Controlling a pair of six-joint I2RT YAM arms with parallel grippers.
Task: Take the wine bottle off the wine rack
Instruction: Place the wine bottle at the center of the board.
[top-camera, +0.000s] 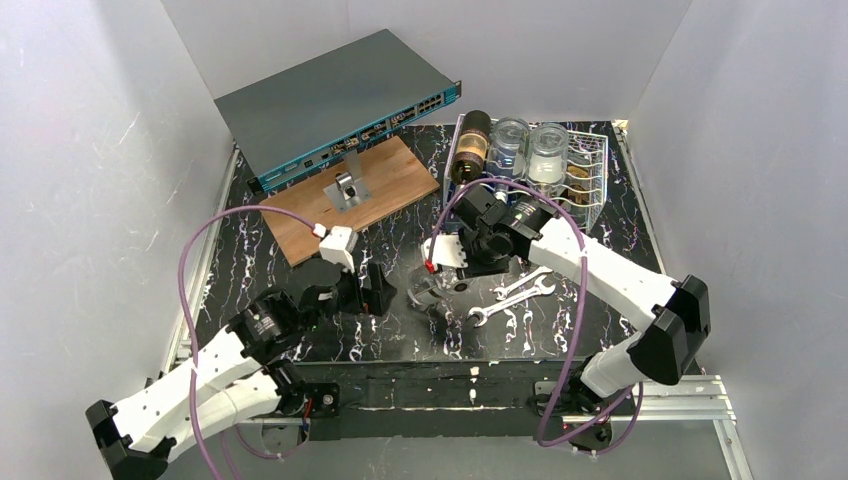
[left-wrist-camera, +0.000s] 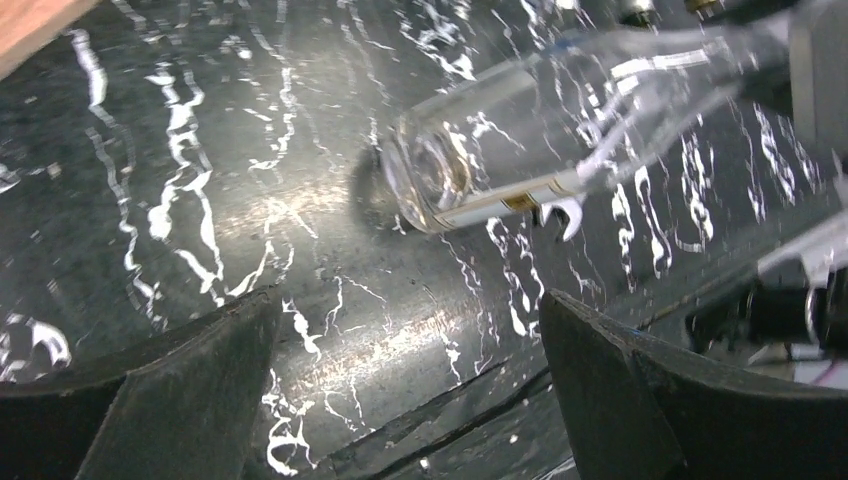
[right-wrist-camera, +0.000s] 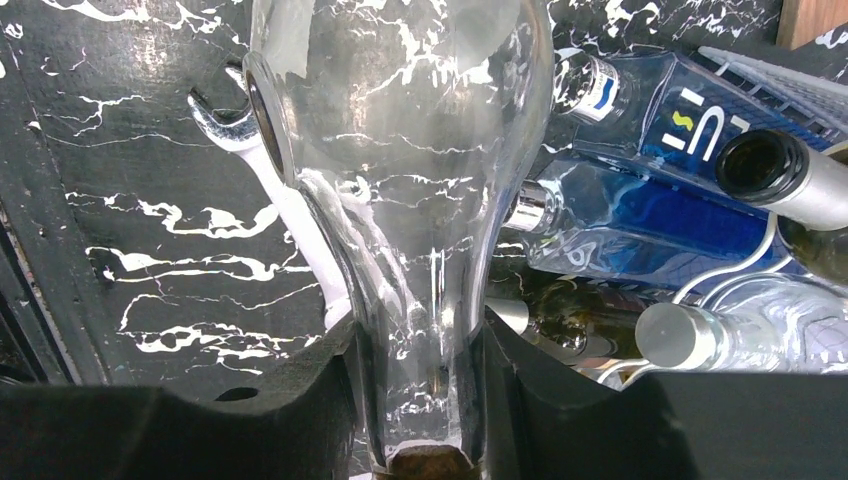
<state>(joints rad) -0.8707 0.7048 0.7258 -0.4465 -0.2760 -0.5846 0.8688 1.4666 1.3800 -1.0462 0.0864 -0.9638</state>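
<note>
The white wire wine rack (top-camera: 592, 175) stands at the back right and holds a dark wine bottle (top-camera: 468, 148) and two clear bottles (top-camera: 508, 145). My right gripper (top-camera: 462, 268) is shut on the neck of a clear glass bottle (top-camera: 427, 295), off the rack, with its base down by the table in front of the rack. In the right wrist view the bottle (right-wrist-camera: 400, 150) runs away from the gripper (right-wrist-camera: 420, 340), neck clamped between the pads. My left gripper (top-camera: 368, 290) is open and empty, left of the bottle. The left wrist view shows the bottle's base (left-wrist-camera: 440, 175) beyond the gripper (left-wrist-camera: 410, 330).
Two silver wrenches (top-camera: 515, 295) lie right of the held bottle. A grey network switch (top-camera: 340, 100) and a wood board (top-camera: 300, 225) with a metal bracket (top-camera: 346, 190) sit at the back left. Blue bottles (right-wrist-camera: 680, 190) show in the right wrist view.
</note>
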